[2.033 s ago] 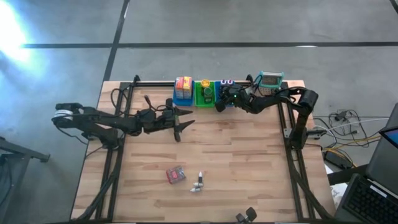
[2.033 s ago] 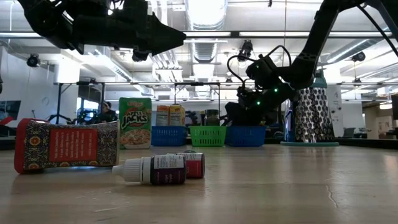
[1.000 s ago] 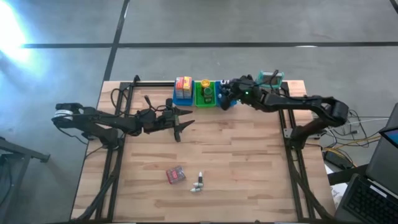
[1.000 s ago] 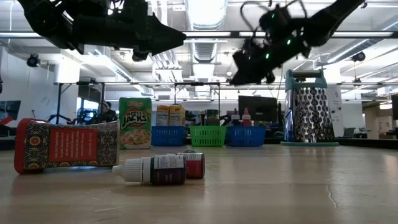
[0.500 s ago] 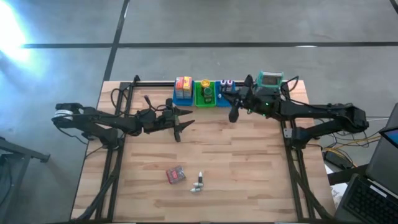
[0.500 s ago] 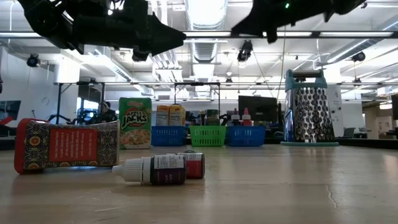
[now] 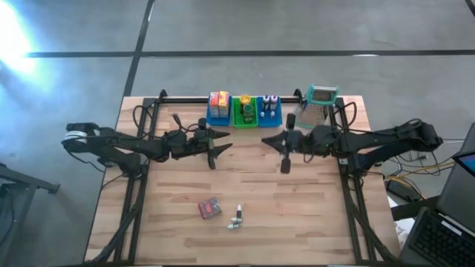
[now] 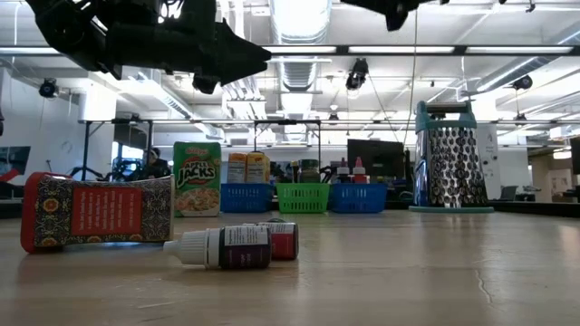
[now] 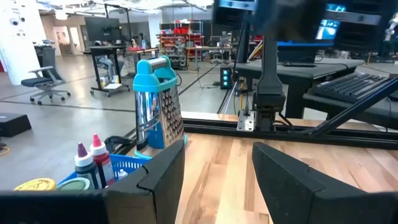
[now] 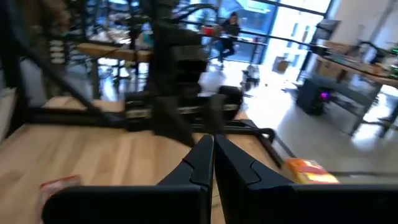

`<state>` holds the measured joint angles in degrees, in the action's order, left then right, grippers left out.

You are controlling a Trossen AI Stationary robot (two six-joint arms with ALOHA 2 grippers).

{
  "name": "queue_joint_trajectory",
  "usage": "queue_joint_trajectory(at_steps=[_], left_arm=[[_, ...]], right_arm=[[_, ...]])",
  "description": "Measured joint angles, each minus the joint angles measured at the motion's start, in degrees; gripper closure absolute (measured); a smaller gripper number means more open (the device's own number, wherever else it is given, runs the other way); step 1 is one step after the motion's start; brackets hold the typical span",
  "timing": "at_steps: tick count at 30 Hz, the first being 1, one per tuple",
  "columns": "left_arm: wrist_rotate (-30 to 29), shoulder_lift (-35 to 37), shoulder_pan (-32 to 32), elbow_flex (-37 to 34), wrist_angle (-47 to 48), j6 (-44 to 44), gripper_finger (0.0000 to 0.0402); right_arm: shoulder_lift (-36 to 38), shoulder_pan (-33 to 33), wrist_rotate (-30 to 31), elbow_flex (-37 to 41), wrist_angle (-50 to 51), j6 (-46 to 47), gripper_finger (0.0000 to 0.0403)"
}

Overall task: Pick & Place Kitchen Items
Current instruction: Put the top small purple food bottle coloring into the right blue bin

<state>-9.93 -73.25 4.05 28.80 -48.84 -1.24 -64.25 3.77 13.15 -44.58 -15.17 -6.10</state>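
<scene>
Above mid-table, right gripper point(image 7: 285, 153) clenched, seemingly empty (left gripper point(image 7: 216, 147) parted)

This was a robotics lab in a large open industrial hall. The wooden table point(image 7: 245, 185) stood on a bare concrete floor point(image 7: 297, 30). Beyond it hung exposed ceiling ducts and strip lights point(image 8: 299, 50). Far off stood desks, office chairs point(image 9: 46, 84), monitors point(image 9: 102, 28) and red storage shelves point(image 9: 183, 28). A laptop point(image 7: 445, 230) and loose cables point(image 7: 404, 141) lay at the right.
</scene>
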Motion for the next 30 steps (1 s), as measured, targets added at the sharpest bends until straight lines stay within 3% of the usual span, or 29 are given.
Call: queue_joint_trajectory(at_steps=[9,14,21,25,27,30], left_arm=[[0.00,0.00,-0.02,0.00,0.03,1.90,0.0206],[0.30,0.00,-0.02,0.00,0.15,4.63,0.0206],[3.23,0.00,-0.06,0.02,-1.02,15.92,0.0206],[3.18,0.00,-1.99,0.60,1.03,20.35,0.0207],[-0.87,0.00,-5.39,2.49,4.51,19.51,0.0207],[-14.31,-0.05,-11.93,7.34,15.29,17.07,0.0207]], right_arm=[[-0.10,8.11,0.15,-2.01,4.43,-1.61,0.0394],[-2.40,11.15,3.89,-8.40,17.78,-0.04,0.0394],[-6.70,11.83,5.68,-15.78,36.88,5.71,0.0394],[-8.03,11.52,14.94,-18.58,45.92,10.88,0.0394],[-8.04,10.93,18.45,-19.42,49.96,13.77,0.0394],[-7.67,9.41,18.99,-19.57,53.11,16.58,0.0394]])
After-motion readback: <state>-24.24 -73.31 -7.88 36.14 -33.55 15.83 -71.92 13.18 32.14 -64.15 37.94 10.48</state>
